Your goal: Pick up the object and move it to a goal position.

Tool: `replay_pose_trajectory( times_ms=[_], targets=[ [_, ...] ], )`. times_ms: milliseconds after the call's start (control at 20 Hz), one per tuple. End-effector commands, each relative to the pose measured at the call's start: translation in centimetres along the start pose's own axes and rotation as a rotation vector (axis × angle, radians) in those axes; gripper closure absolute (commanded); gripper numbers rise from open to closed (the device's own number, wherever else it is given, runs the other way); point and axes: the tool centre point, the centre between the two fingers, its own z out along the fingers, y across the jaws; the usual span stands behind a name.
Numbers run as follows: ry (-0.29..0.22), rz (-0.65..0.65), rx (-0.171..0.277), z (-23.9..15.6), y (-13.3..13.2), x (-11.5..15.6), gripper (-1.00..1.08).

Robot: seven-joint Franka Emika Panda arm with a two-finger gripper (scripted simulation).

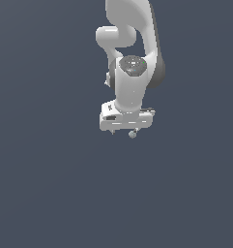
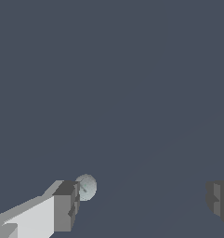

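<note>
Well, ball beside one jaw (touching).

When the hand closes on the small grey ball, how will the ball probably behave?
The ball is round, so it will probably roll away if pushed off-centre. It looks tiny beside the hand, so likely light. It sits close to one finger while the other is far off, so closing may nudge it sideways first.

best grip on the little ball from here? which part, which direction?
Grip the ball across its widest part. It is round, so no side is better by shape. The wrist view shows the hand open, with the ball close against one finger and the other finger far off. I would shift the hand sideways to centre the ball between the fingers, then close.
</note>
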Motion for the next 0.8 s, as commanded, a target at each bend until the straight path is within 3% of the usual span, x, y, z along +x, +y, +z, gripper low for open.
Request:
replay_pose_trajectory(
  times_ms=[0, 750],
  targets=[
    [0.0, 0.0, 0.0, 0.0, 0.0, 0.0, -0.92],
    [-0.018, 0.042, 0.019, 1.0, 0.3, -0.3, -0.92]
  ],
)
